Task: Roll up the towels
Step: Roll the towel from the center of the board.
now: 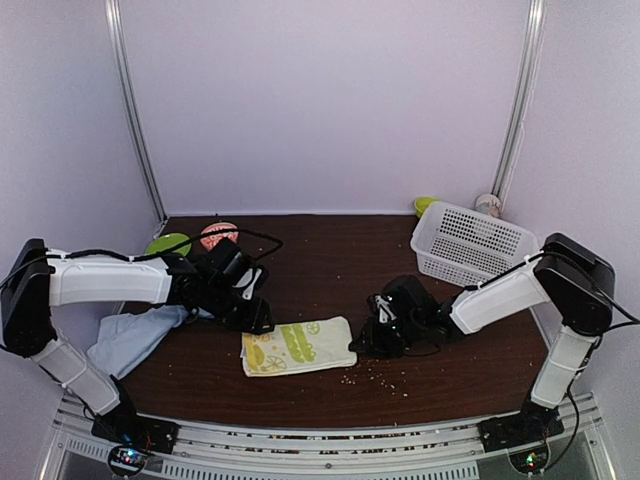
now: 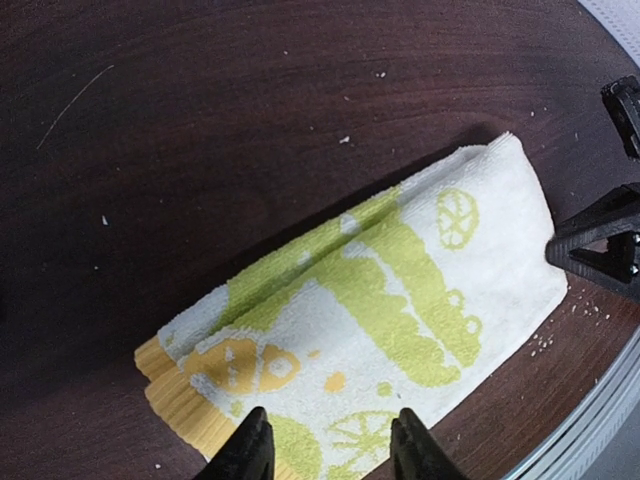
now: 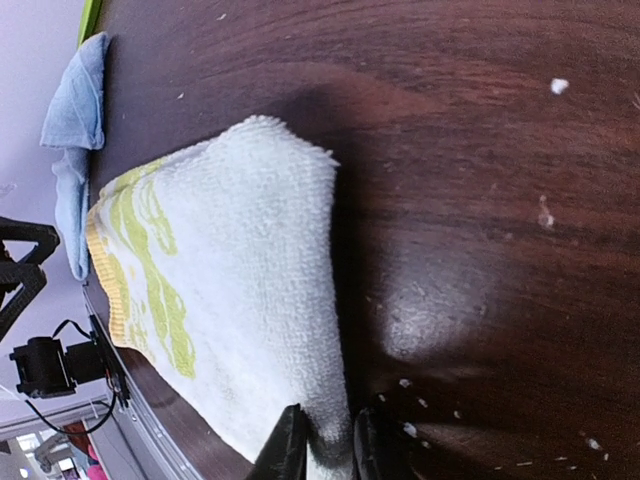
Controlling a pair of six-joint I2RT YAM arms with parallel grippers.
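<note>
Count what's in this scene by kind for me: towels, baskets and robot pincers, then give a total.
Towels: 2 (pale blue towel, lime-patterned towel)
Baskets: 1 (white basket)
Pincers: 2 (left pincer, right pincer)
Total: 5

Folded towel [image 1: 297, 346] lies ctr of counter [image 1: 330, 260], near front edge. Left fingers [image 2: 252, 450] at its left end, right fingers [image 3: 290, 445] at its right end. 2nd towel [image 1: 135, 335] at left edge. Basket [image 1: 470, 242] in back-right corner. Round dish [image 1: 170, 243] in back-left corner.
</note>
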